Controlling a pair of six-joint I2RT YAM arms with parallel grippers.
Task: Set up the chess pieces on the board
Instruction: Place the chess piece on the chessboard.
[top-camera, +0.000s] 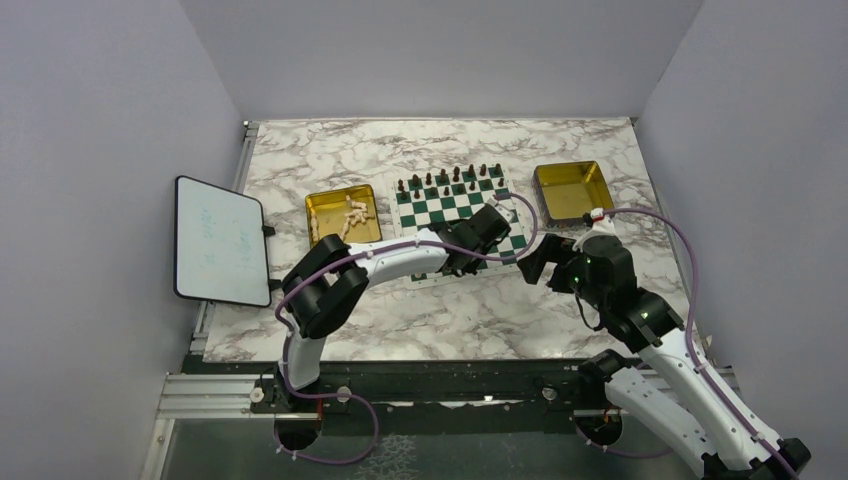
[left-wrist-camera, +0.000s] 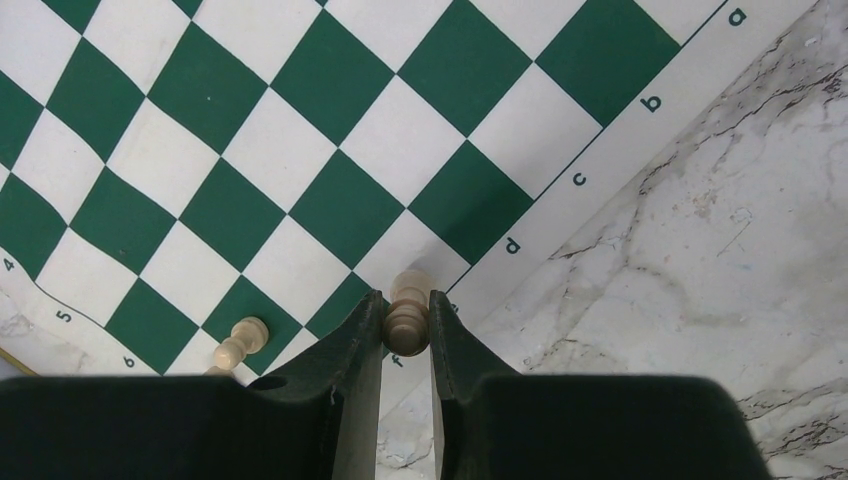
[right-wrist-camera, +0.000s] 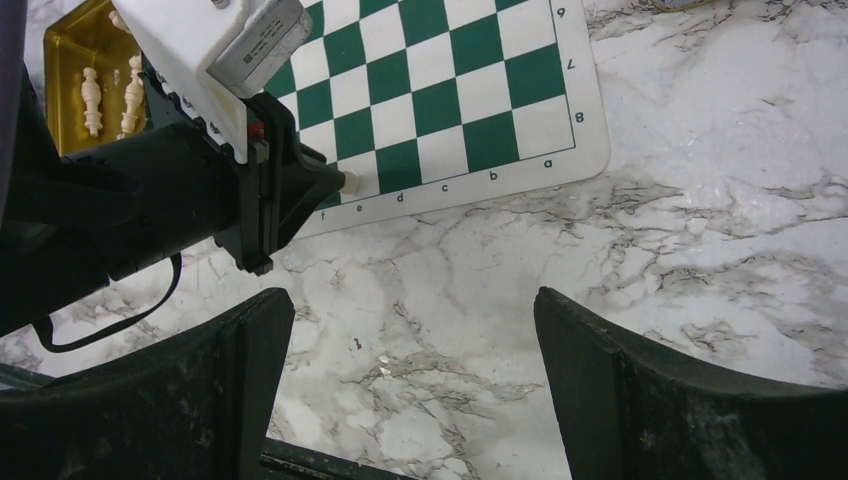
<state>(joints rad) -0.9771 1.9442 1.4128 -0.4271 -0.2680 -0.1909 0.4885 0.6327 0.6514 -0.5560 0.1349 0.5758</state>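
Top view: the left end effector hangs over the near edge of the board.

Left wrist: it is pinched narrowly on a cream chess piece at the board's lettered border. Released there, the piece could miss its square or topple.

Right wrist: the right end effector gapes wide and empty beside the board.

Marble table bears the board between two gold trays (tablet seemingly clamped beside its left edge).
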